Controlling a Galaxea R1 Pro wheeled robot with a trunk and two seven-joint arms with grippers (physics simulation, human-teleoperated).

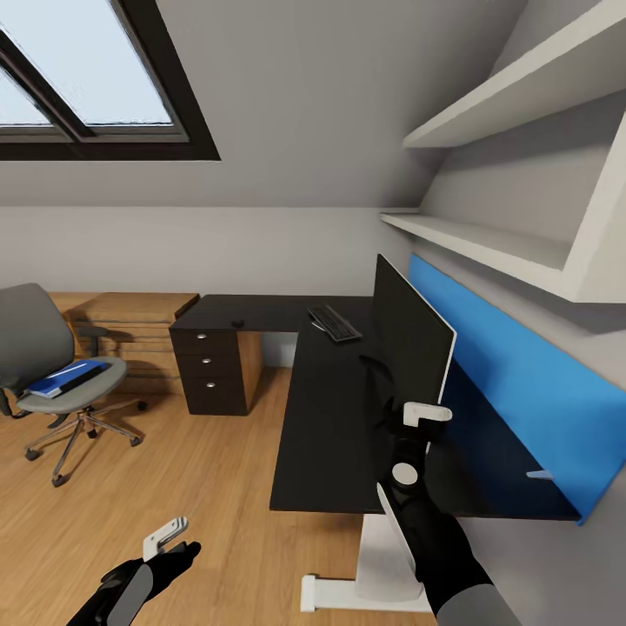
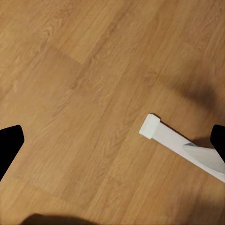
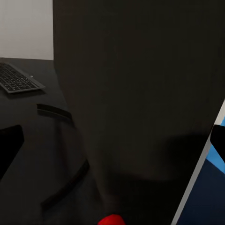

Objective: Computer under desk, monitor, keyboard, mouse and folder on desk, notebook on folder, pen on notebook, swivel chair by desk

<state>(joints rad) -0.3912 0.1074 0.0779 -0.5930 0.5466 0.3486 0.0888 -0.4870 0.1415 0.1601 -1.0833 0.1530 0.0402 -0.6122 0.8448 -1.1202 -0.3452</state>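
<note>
Jaws open in front of monitor [image 1: 409, 343] on black desk [image 1: 317, 417].

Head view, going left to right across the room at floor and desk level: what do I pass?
Swivel chair with the blue folder → wooden dresser → drawer unit → keyboard → monitor → blue wall panel.

head view: high up, facing forward and down over the desk [image 1: 322, 417] at centre frame. left wrist view: straight down, near the floor [image 2: 84, 93]. right wrist view: close against the monitor [image 3: 140, 93], sharing keyboard [image 3: 16, 79] and monitor with the head view.
</note>
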